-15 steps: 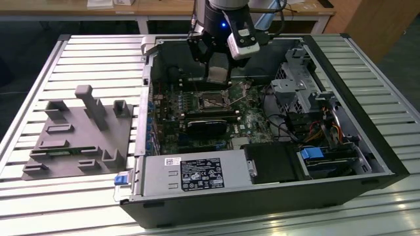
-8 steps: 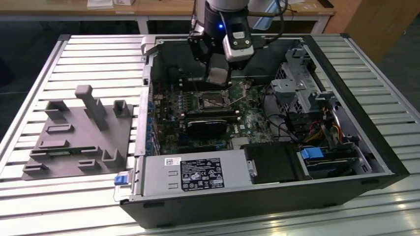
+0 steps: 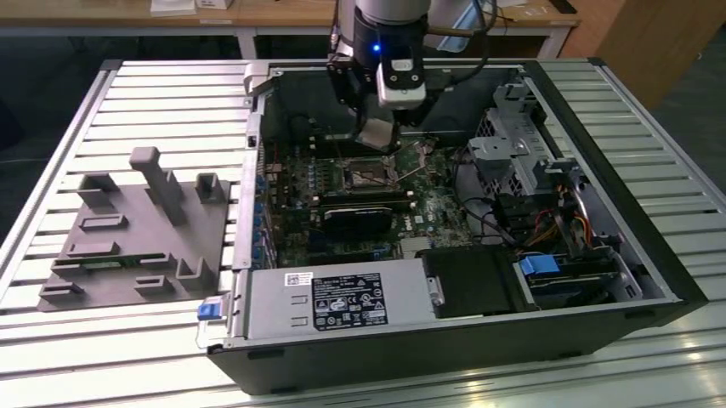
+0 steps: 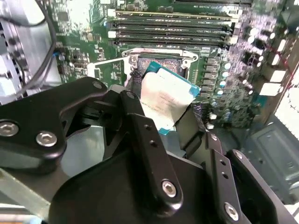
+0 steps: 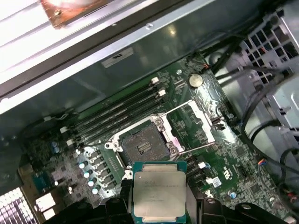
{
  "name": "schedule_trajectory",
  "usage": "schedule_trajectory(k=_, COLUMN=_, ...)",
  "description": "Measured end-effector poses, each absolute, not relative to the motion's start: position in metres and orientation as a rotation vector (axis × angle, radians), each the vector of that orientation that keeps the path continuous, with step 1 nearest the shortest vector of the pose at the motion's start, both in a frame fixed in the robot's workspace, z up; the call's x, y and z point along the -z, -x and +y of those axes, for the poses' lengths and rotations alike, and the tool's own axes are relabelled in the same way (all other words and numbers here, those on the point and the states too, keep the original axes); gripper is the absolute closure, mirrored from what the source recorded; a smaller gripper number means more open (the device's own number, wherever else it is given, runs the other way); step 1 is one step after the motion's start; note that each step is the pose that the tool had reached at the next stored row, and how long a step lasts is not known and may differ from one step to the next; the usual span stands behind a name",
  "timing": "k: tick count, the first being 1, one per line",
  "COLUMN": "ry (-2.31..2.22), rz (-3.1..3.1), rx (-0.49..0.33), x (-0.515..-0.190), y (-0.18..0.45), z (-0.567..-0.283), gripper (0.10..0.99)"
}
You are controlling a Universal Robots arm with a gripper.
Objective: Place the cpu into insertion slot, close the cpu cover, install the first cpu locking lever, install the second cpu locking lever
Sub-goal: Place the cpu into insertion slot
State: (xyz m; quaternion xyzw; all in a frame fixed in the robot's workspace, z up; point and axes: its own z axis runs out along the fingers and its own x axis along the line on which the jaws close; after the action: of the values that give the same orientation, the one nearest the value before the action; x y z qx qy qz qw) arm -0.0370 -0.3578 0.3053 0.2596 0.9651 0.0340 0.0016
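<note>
- In the second wrist view the gripper is very close. Its black fingers press on two sides of the cpu, so it is clenched on the chip.
- The first wrist view looks straight at the cpu's silver top, which has a thin green edge around it.
- Just past the chip, in both wrist views, lies the insertion slot. Its dark middle is bare. The cpu is near the slot and not touching it.
- The first wrist view shows the cpu cover swung open beside the slot. A thin metal lever sticks out next to it.
- Farther on are the long black memory slots and a small round battery.
- The exterior view shows the whole scene. The gripper reaches down into an open computer case and holds the chip above the slot, in the middle of the green board.
- At the near end of the case sits a grey power supply box. On the exterior view's right are metal drive cages with wires.
- The case lies on a worktop made of silver slats.
- On the exterior view's left, a grey plastic holder with blocks sticking up rests on the worktop, just beside the case.
- Far behind stands a wooden table.
</note>
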Motion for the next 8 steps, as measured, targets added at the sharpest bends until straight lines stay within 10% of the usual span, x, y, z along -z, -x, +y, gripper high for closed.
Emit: schedule_trajectory(k=8, ry=-1.03, rz=2.957, rx=-0.105, x=-0.3012, y=0.037, z=-0.3577, gripper=0.549)
